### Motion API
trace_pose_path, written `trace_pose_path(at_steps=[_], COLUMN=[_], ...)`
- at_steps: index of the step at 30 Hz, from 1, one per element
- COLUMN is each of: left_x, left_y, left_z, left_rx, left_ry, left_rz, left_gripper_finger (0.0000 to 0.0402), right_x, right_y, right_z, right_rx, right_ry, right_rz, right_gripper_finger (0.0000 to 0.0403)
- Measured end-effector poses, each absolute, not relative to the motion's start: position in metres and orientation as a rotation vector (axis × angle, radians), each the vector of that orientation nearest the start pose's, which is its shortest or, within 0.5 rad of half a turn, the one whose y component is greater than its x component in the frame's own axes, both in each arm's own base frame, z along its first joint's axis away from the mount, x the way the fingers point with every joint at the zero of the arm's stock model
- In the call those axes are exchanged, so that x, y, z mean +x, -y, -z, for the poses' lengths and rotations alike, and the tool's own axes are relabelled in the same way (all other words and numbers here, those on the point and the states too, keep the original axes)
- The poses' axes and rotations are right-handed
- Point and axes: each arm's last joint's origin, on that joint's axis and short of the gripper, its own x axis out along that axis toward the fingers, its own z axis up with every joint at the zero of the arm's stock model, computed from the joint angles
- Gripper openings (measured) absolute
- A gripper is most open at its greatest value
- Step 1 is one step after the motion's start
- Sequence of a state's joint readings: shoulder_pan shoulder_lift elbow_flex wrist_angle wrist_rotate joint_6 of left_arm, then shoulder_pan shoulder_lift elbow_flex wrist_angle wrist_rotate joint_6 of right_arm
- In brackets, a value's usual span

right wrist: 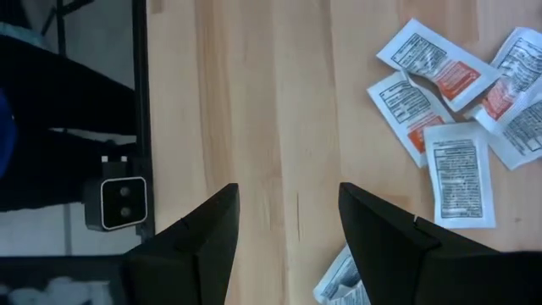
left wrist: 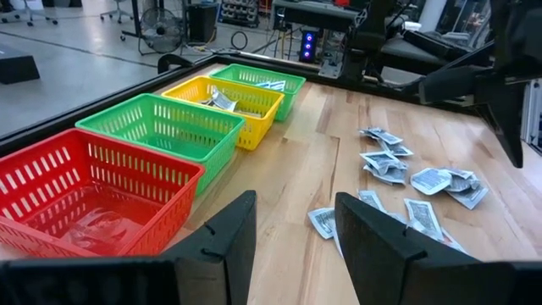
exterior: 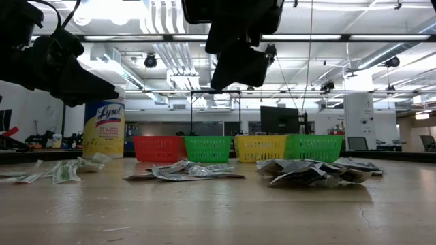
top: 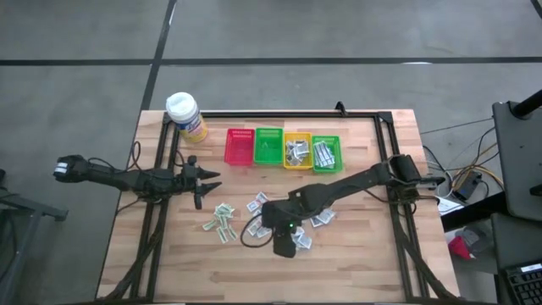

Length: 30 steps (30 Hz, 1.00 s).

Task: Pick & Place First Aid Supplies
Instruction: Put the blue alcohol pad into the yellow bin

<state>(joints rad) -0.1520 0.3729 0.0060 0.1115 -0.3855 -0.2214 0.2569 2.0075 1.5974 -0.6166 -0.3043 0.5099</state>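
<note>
The left gripper hung above the table's left part, near the red basket, its fingers parted with nothing between them. The right gripper hovered over the middle of the table at the near side, pointing down, its fingers partly open and empty above bare wood.

The packets lay loose on the table in clusters: one left of centre, one at the centre and one beside the right gripper. More packets filled the yellow basket and the right green basket. The red basket and the left green basket held none that could be seen.

The four baskets stood in a row at the far side, touching. A bottle stood at the far left corner.
</note>
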Motion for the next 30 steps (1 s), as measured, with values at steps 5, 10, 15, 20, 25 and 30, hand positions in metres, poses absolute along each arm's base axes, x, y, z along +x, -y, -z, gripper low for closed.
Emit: trace_pose_path(at_steps=[5, 10, 15, 20, 25, 30], left_x=[0.116, 0.116, 0.116, 0.116, 0.116, 0.116], left_y=[0.007, 0.007, 0.007, 0.007, 0.007, 0.007], left_z=[-0.144, -0.144, -0.144, -0.144, -0.144, -0.144], left_rx=[-0.155, -0.168, -0.177, -0.177, -0.177, -0.136], left_ry=[-0.219, -0.218, -0.217, -0.216, -0.217, -0.222], left_rz=[-0.259, -0.260, -0.261, -0.261, -0.262, -0.258], left_gripper_finger=[0.0158, 0.0158, 0.0158, 0.0158, 0.0158, 0.0158], right_x=[0.409, 0.393, 0.390, 0.390, 0.387, 0.388], right_y=[-0.116, -0.114, -0.129, -0.143, -0.151, -0.151], right_z=[-0.214, -0.211, -0.225, -0.227, -0.226, -0.221], right_rx=[0.469, 0.362, 0.350, 0.398, 0.504, 0.574], right_ry=[-1.207, -1.259, -1.203, -1.179, -1.166, -1.145], right_rz=[-0.164, 0.199, 0.315, 0.309, 0.387, 0.466], right_gripper_finger=[0.0201, 0.0201, 0.0201, 0.0201, 0.0201, 0.0201])
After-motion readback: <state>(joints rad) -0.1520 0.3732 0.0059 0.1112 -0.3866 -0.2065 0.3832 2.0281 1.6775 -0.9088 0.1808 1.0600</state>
